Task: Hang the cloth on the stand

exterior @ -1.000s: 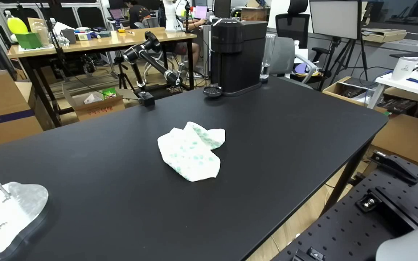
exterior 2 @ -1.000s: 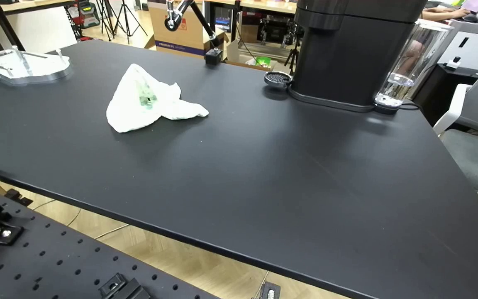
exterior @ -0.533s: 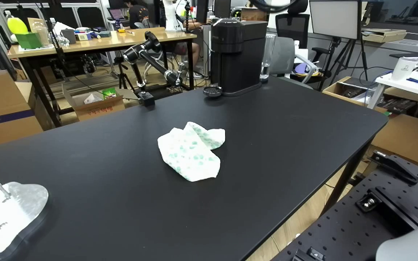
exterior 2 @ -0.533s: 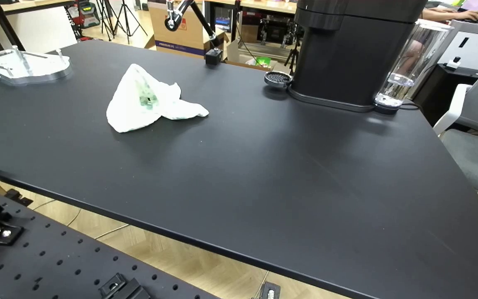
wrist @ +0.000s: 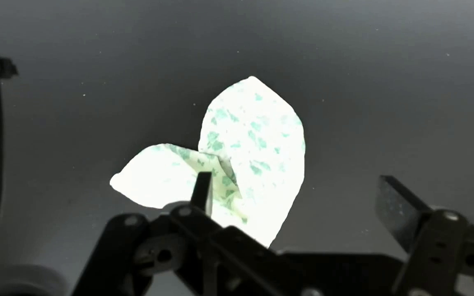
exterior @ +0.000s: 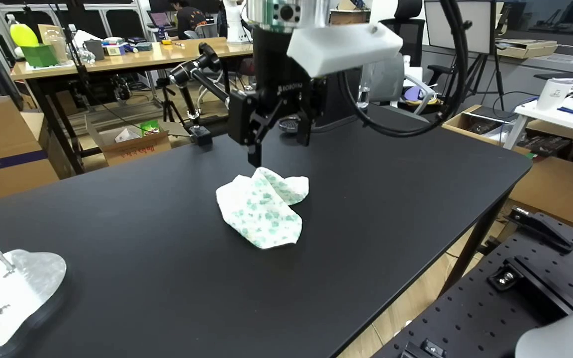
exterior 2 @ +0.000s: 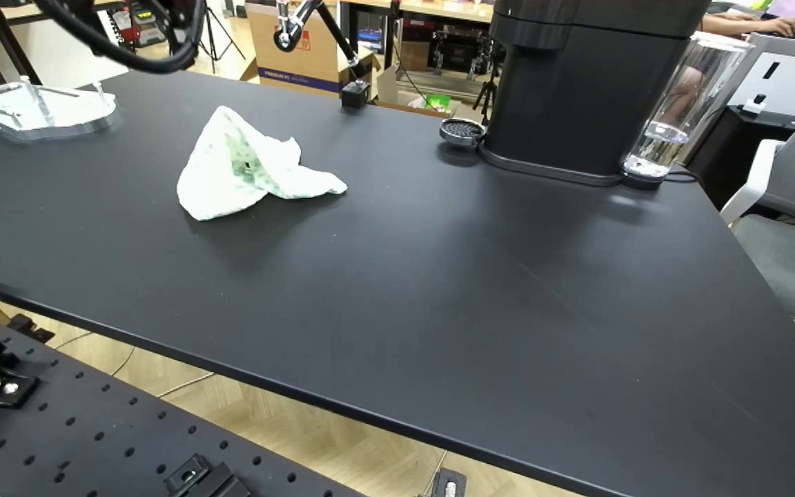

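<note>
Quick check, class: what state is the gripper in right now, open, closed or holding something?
Gripper: open, holding nothing; the green-patterned white cloth lies ungripped on the black table.

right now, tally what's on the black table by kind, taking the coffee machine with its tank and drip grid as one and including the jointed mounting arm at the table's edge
White cloth with green print: 1
Silvery pegged plate: 1
Coffee machine: 1
Jointed mounting arm: 1
Total: 4
</note>
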